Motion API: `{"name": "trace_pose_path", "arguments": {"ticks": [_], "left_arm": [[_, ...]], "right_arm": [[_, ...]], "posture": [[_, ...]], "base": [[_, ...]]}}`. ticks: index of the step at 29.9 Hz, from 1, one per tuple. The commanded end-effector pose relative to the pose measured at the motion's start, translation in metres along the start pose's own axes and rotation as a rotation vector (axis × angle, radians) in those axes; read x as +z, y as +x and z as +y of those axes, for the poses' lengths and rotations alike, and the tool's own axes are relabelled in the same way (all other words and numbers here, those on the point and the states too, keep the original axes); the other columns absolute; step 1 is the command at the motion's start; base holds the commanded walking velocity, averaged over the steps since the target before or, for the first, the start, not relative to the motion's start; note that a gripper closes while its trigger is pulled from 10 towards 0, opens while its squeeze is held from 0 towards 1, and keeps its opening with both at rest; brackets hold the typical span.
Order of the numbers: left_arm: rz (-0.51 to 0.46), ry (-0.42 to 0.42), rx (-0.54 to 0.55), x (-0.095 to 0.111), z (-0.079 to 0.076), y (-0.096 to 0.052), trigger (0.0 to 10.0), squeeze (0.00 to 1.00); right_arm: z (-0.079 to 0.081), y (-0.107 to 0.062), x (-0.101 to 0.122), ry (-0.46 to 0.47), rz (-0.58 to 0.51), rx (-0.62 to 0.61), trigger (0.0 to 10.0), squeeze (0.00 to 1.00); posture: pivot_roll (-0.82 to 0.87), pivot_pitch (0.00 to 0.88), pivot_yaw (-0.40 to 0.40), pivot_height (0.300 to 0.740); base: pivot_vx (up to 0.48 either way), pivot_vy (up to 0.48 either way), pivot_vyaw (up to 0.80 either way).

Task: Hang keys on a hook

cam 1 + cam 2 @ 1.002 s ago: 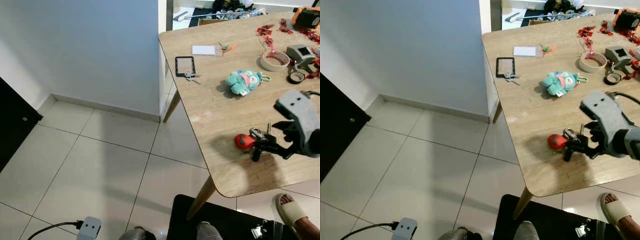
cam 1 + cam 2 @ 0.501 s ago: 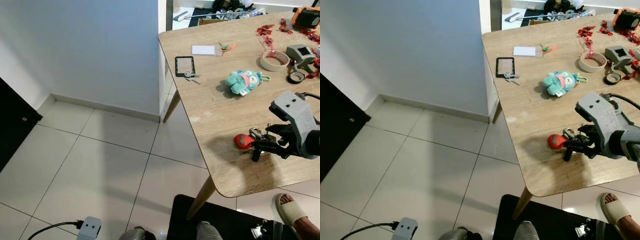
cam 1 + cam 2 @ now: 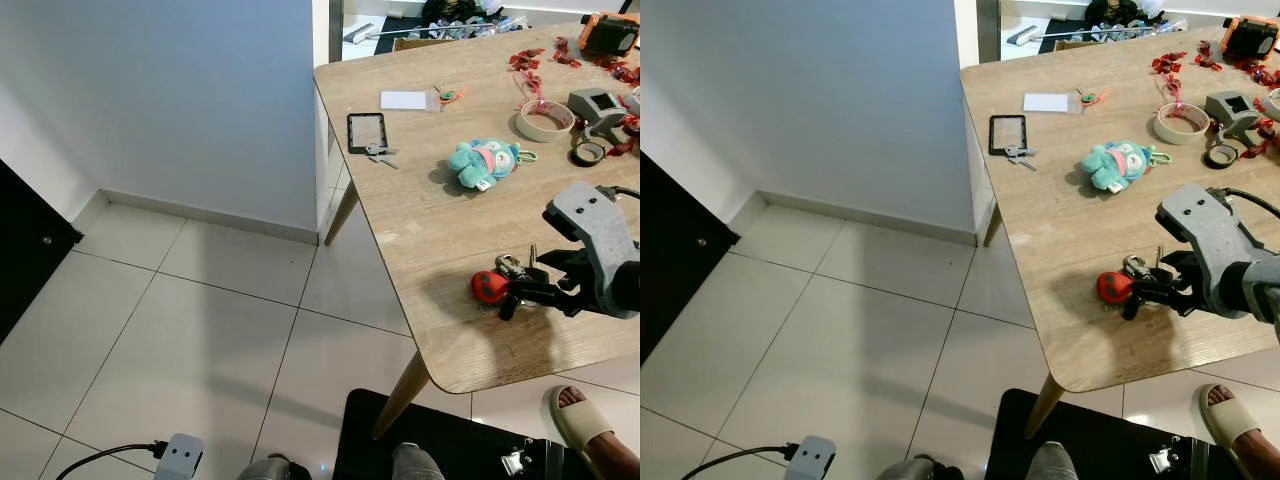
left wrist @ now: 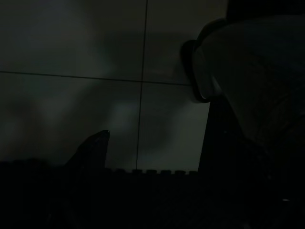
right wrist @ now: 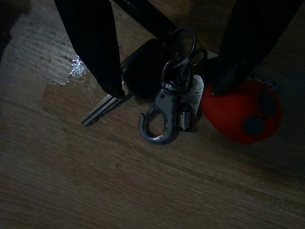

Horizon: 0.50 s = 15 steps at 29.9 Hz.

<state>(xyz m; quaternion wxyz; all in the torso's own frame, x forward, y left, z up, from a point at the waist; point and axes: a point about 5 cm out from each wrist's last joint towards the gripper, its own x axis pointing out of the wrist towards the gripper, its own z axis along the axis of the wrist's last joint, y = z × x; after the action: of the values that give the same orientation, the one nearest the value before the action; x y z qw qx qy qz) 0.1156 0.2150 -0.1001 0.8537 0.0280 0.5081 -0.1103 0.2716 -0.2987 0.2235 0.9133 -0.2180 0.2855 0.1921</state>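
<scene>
Your right gripper sits low over the keys near the front edge of the wooden table, right side of the scene. Fingers are parted, one black finger on either side of the bunch, straddling it but not clamped yet. The bunch lies flat on the wood: red fob, dark key head, metal snap clasp, a couple of rings, one silver blade sticking out. Left gripper hangs idle over the light floor tiles; you cannot tell from that wrist view whether it is open or closed.

My read: you are at the pre-grasp step, nothing lifted, no hook anywhere in sight, so most of the task is ahead.

Risks from here:
- Close on loose parts only and you may pinch the clasp or one ring; the rest swings and could slip out on the lift
- Fingertips look close to the tabletop, so pushing down further could jam them on the wood or skid the bunch toward the near edge and off
- Near finger looks to overlap the fob edge; a squeeze there may squirt the smooth fob out sideways
- Grab the rings themselves and you leave nothing free to go over a hook later

Plush toy, tape roll and phone sit further back, well apart from the grasp
</scene>
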Motion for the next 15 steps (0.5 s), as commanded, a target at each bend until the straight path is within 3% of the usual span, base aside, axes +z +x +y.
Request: {"name": "trace_pose_path", "arguments": {"ticks": [1,12,15], "left_arm": [[0.036,0.0,-0.004,-0.012,-0.001,-0.003,10.0,0.0],[0.038,0.002,-0.005,-0.012,-0.001,-0.003,10.0,0.0],[0.039,0.006,-0.005,-0.013,-0.001,-0.003,10.0,0.0]], "right_arm": [[0.006,0.008,-0.011,0.011,0.047,0.029,10.0,0.0],[0.007,0.013,-0.01,0.013,0.046,0.037,10.0,0.0],[0.015,0.024,-0.012,0.011,0.049,0.072,10.0,0.0]], "posture": [[-0.16,0.218,0.107,0.74],[-0.16,0.212,0.104,0.74],[-0.16,0.211,0.103,0.74]], "base": [[0.0,0.0,0.0],[0.0,0.0,0.0],[0.0,0.0,0.0]]}}
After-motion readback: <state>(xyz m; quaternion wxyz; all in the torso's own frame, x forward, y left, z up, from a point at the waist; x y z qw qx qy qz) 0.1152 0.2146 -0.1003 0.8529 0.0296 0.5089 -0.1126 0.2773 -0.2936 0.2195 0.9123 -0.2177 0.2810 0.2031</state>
